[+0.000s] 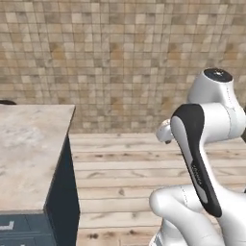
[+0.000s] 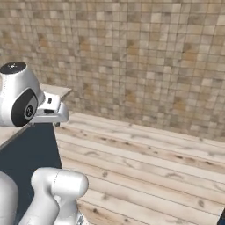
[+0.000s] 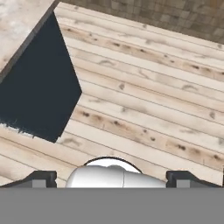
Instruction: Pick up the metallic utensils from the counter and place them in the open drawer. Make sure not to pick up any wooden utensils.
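Counter (image 1: 29,153) top: matt marbled stone; floor (image 1: 129,168): wood planks; wall (image 1: 120,57): rough tile.

Even, shadowless rendered light throughout; textures look soft and slightly blurry, without glare.

tiled wall (image 1: 120,57), wooden plank floor (image 1: 125,168)

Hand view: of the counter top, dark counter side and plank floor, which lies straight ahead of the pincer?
The plank floor: pale wooden boards ahead of the pincer; counter top and dark side sit off left.
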Robot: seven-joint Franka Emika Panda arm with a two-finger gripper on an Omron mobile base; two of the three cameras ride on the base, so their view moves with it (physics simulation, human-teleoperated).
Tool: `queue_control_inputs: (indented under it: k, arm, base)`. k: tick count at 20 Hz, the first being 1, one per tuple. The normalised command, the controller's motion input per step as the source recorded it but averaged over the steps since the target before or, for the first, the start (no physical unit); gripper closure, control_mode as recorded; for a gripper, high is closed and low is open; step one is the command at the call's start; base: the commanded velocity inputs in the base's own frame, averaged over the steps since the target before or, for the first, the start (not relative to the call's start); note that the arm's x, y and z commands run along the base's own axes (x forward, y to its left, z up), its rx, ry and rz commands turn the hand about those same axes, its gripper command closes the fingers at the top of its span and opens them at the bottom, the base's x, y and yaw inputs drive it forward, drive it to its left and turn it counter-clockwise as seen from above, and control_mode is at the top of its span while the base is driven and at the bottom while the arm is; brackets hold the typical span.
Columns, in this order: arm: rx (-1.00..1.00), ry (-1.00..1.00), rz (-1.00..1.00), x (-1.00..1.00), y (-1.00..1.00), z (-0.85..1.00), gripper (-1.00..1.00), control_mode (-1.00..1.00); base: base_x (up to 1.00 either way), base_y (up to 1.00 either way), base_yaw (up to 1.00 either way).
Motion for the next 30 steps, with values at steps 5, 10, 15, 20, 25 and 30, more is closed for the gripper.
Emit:
queue_control_inputs:
  k: [5, 10, 15, 20, 25, 30]
  arm:
    - [0.0, 0.0, 0.0, 0.0, 0.0, 0.0, -1.0, 1.0]
    - [0.0, 0.0, 0.0, 0.0, 0.0, 0.0, -1.0, 1.0]
    - [0.0, 0.0, 0.0, 0.0, 0.0, 0.0, -1.0, 1.0]
    - [0.0, 0.0, 0.0, 0.0, 0.0, 0.0, -1.0, 1.0]
    - [0.0, 0.0, 0.0, 0.0, 0.0, 0.0, -1.0, 1.0]
    - [0.0, 0.0, 0.0, 0.0, 0.0, 0.0, -1.0, 1.0]
  base:
    - [0.99, -0.98, 0.45]
    - [1.0, -0.46, 0.7]
    - [1.0, -0.13, 0.86]
    - [0.95, -0.38, 0.81]
    - [0.72, -0.76, 0.69]
    - [0.66, -0.69, 0.71]
